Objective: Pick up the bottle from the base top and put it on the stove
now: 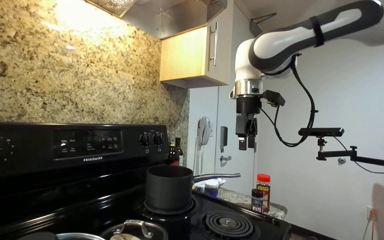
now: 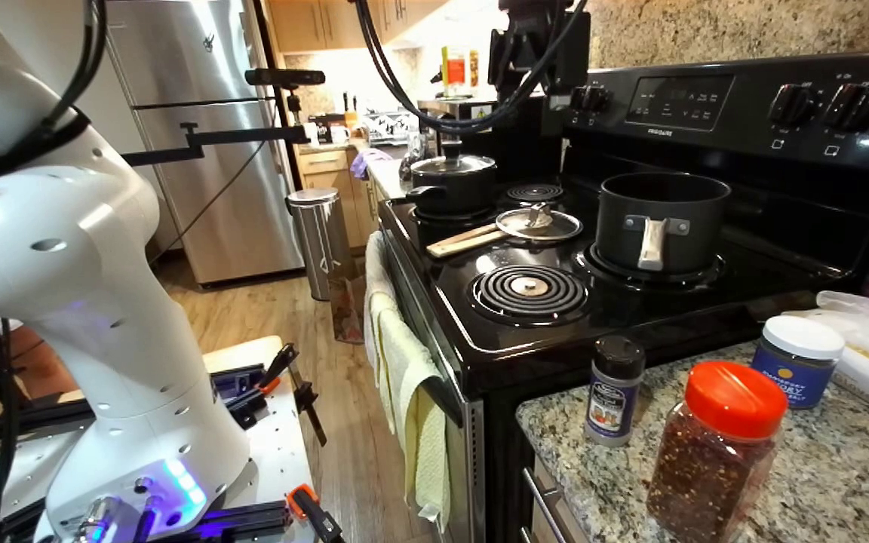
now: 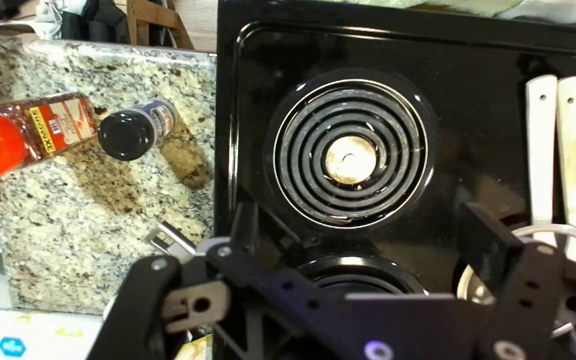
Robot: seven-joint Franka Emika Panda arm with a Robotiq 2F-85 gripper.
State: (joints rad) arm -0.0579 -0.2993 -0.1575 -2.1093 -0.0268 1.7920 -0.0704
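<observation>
The bottle (image 1: 264, 189) has a red-orange cap, dark contents and a label. It stands on the granite counter beside the stove and also shows in an exterior view (image 2: 710, 467) and at the left of the wrist view (image 3: 53, 127). The stove is the black range with coil burners and a control panel (image 1: 88, 143); its top also shows in an exterior view (image 2: 676, 105) and the wrist view (image 3: 468, 100). My gripper (image 1: 247, 143) hangs high, pointing down, well above the bottle. In the wrist view its fingers (image 3: 368, 225) are wide apart over the stove with nothing between them.
A small dark-capped spice bottle (image 2: 615, 392) stands by the bottle. A white-lidded jar (image 2: 798, 362) is behind it. A black pot (image 2: 661, 226) sits on a coil, its handle over the counter. A glass lid (image 2: 540, 224) and lidded pot (image 2: 453, 183) are farther along.
</observation>
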